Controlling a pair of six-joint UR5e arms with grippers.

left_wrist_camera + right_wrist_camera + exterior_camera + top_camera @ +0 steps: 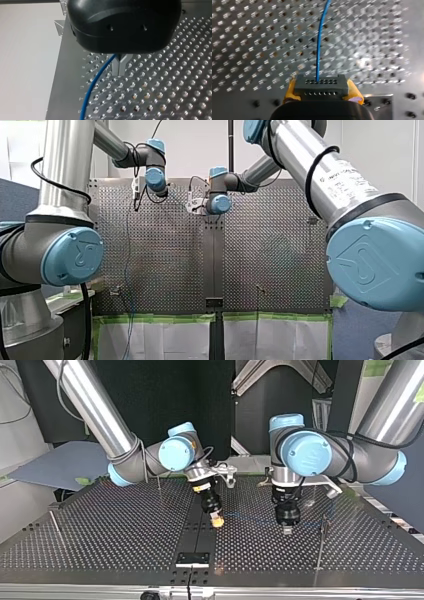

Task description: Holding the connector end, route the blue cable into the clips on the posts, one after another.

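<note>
Thin post (321, 541) near left claw (287, 530)

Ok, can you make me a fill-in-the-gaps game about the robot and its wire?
1. The cable coming out of the connector is ____.
2. My right hand grips the connector with ____ pads.
3. The table is covered in little round ____.
Missing words: blue, yellow, holes.

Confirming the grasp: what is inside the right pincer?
The right pincer holds a grey connector between yellow pads; blue cable leaves it. The connector's rear is covered.
</note>
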